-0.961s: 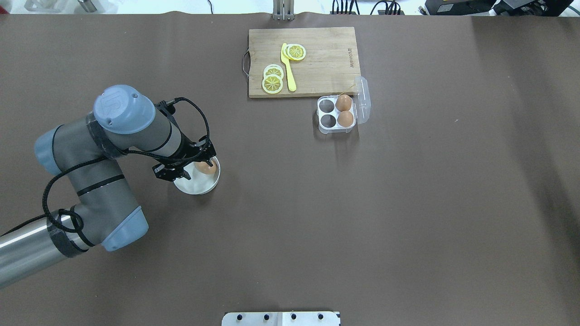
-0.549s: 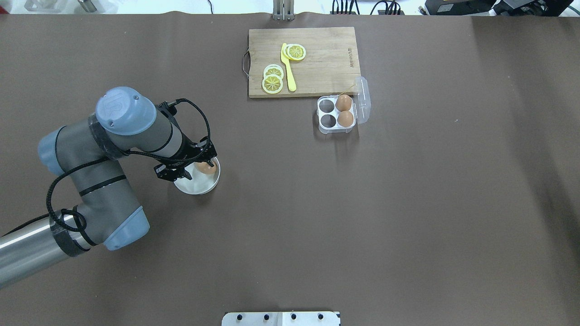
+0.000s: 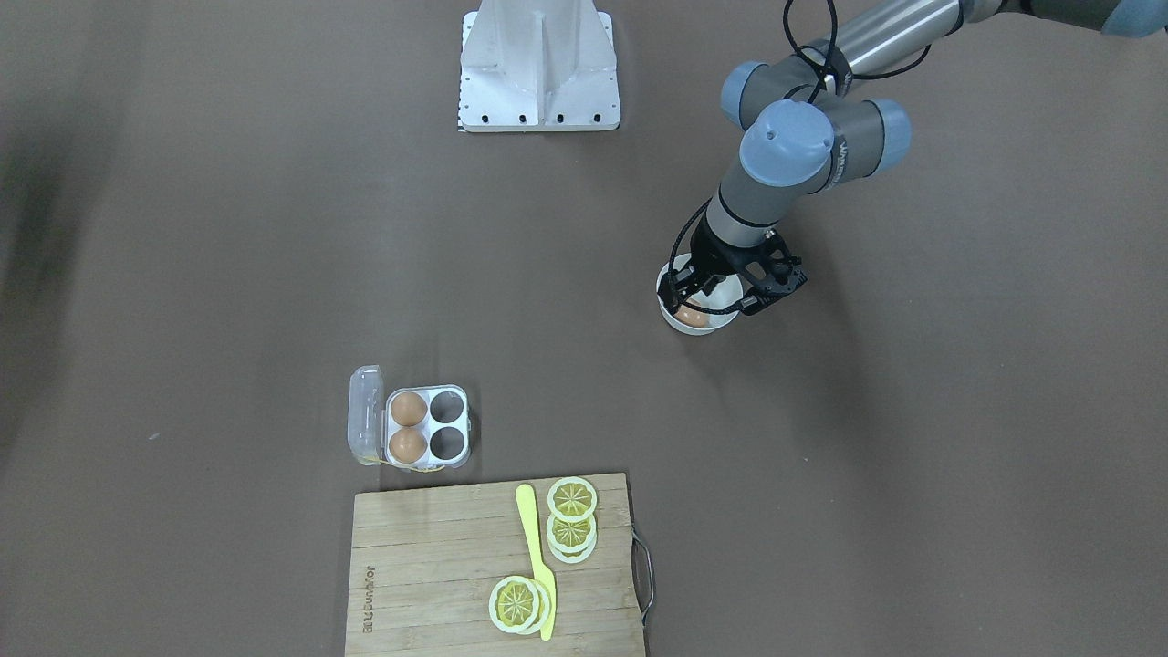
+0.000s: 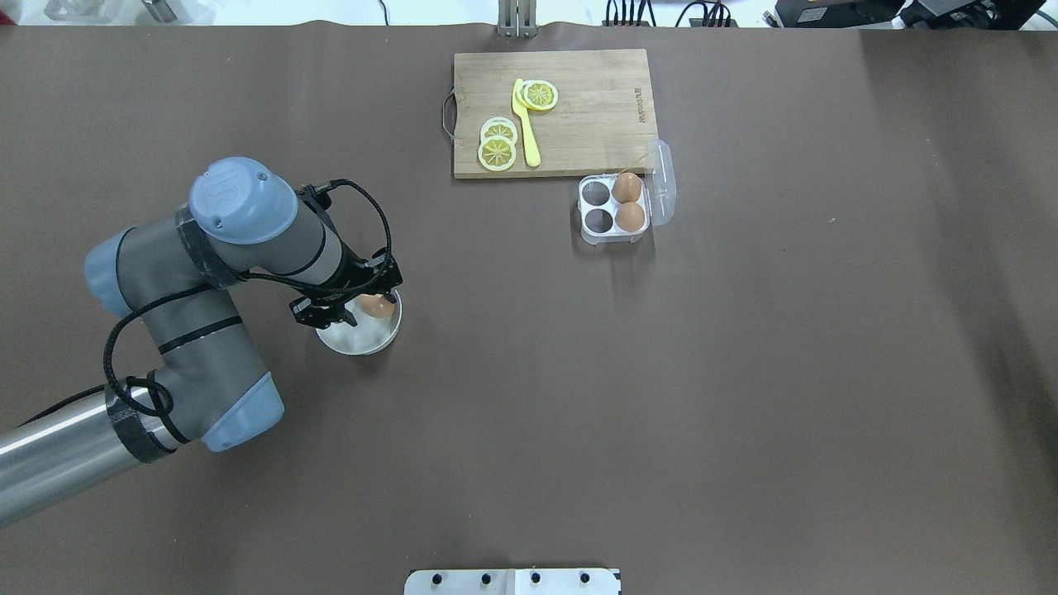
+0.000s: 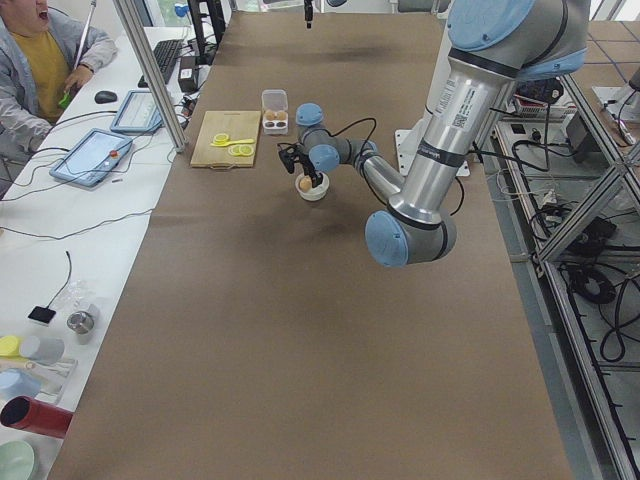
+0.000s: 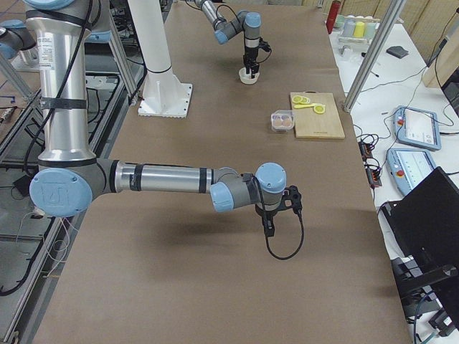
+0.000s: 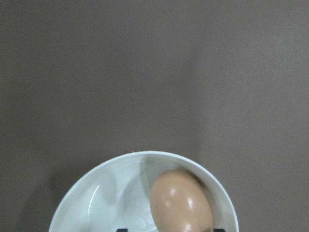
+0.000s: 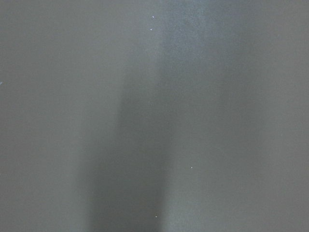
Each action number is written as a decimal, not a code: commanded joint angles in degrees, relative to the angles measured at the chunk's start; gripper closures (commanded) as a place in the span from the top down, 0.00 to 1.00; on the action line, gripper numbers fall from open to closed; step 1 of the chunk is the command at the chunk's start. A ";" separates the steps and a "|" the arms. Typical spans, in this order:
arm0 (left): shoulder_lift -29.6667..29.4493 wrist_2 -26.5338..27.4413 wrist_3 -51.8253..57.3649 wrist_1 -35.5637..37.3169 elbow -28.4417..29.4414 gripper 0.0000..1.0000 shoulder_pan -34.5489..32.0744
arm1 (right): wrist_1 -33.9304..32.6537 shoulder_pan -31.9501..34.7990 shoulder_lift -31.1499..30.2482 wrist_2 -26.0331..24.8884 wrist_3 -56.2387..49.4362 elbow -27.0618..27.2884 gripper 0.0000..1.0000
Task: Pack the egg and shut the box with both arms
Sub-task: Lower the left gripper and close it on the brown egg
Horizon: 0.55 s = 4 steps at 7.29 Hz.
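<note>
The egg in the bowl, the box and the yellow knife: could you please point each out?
Egg (image 7: 181, 203): left wrist view, middle of the shell.
Box (image 4: 598, 219): overhead view, an empty cup.
Knife (image 4: 526, 132): overhead view, middle of its length.

Your view holds: one light-brown egg (image 7: 182, 203), right of centre in one white bowl (image 7: 91, 195), set on brown surface (image 7: 145, 72).

Brown-covered table (image 4: 744, 413) (white side desk (image 5: 45, 265) alongside)
</note>
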 commanded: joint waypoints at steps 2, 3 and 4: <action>-0.17 0.00 0.11 0.00 0.33 0.63 0.01 | 0.00 0.00 -0.03 0.03 0.00 0.08 1.00; -0.17 0.00 0.11 0.00 0.33 0.62 0.01 | 0.00 0.00 -0.03 0.03 0.00 0.08 1.00; -0.17 0.00 0.11 0.00 0.42 0.58 0.01 | 0.00 0.00 -0.03 0.03 0.00 0.08 1.00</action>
